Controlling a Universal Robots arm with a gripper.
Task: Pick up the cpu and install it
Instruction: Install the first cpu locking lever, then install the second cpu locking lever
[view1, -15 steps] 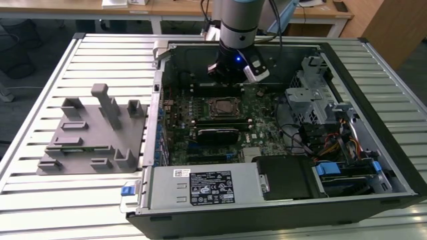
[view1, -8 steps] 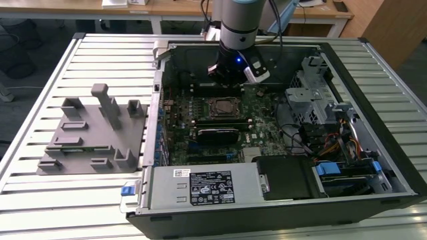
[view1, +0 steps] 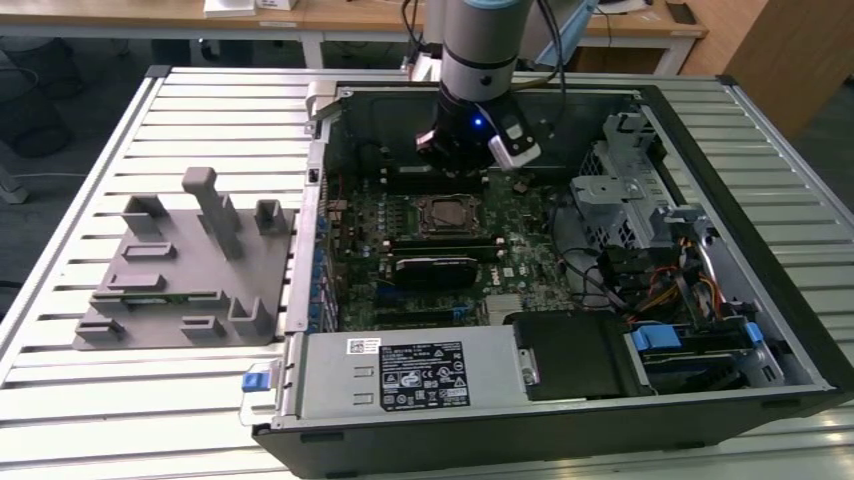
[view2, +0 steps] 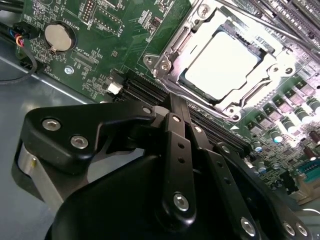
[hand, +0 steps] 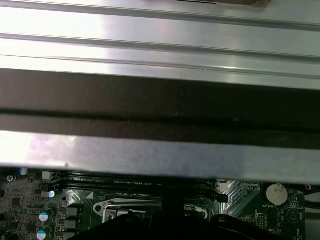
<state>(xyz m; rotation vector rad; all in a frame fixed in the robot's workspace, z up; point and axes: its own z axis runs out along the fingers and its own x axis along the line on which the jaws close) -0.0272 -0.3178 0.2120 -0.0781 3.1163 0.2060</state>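
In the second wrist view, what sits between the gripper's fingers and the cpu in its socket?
In the second wrist view, black memory slots and the socket's metal frame edge lie between the gripper and the cpu, which sits in the socket.

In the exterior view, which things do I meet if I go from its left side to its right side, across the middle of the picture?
Grey fixture on the slatted table → case wall → silvery socket frame on the motherboard → metal drive cage → orange and yellow cables → case's right wall.
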